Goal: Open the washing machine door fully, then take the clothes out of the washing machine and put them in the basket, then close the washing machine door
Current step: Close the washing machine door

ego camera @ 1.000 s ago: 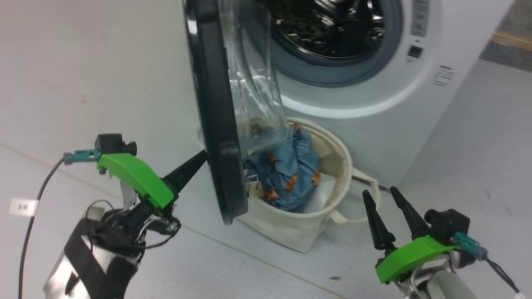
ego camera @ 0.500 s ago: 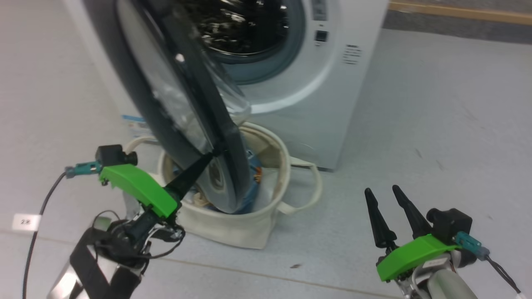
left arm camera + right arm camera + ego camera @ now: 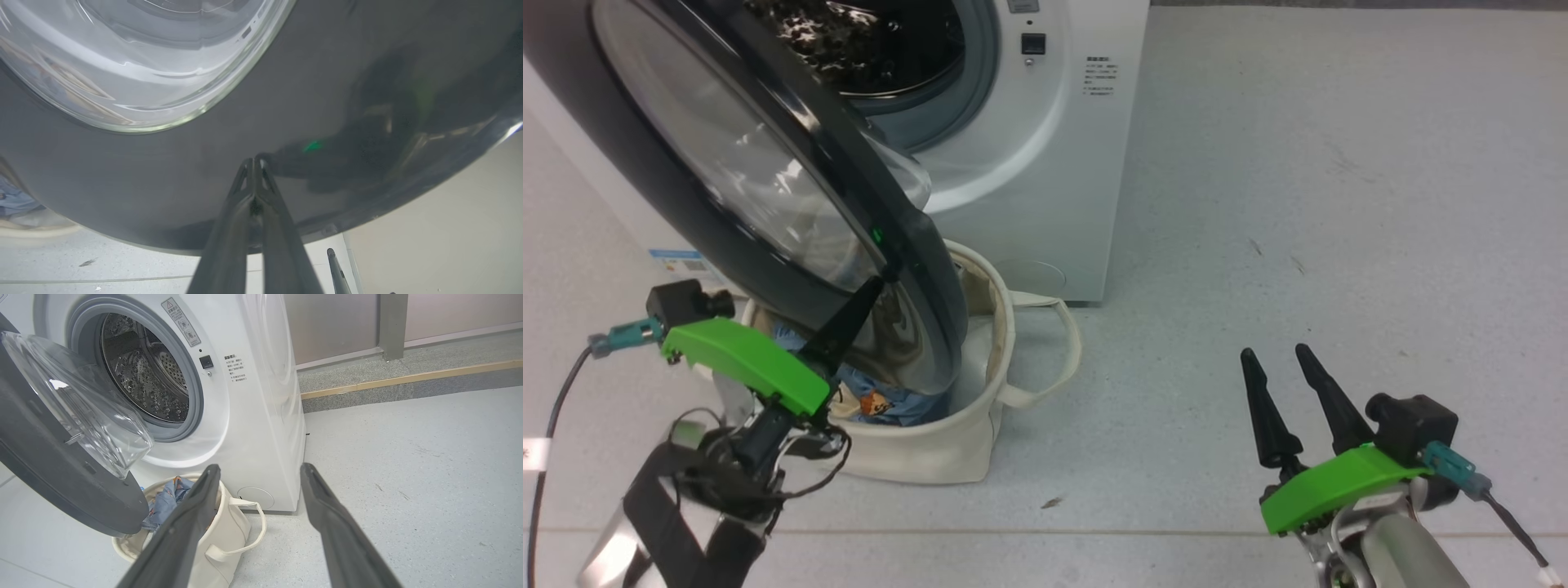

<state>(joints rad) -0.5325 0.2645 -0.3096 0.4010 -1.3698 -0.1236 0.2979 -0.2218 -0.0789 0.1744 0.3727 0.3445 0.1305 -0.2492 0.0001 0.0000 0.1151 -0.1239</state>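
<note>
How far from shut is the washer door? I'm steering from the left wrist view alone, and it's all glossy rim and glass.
Observer: The washing machine door stands well ajar. The head view shows the steel drum of the washing machine through the gap.
Operator: Anything in the way of the swing?
Observer: Possibly. The basket sits on the floor in front of the washer with the clothes in it, and the door's lower edge appears to hang over its rim.
Operator: And my other arm?
Observer: The right gripper is open, low over the floor and well apart from the washer.
</note>
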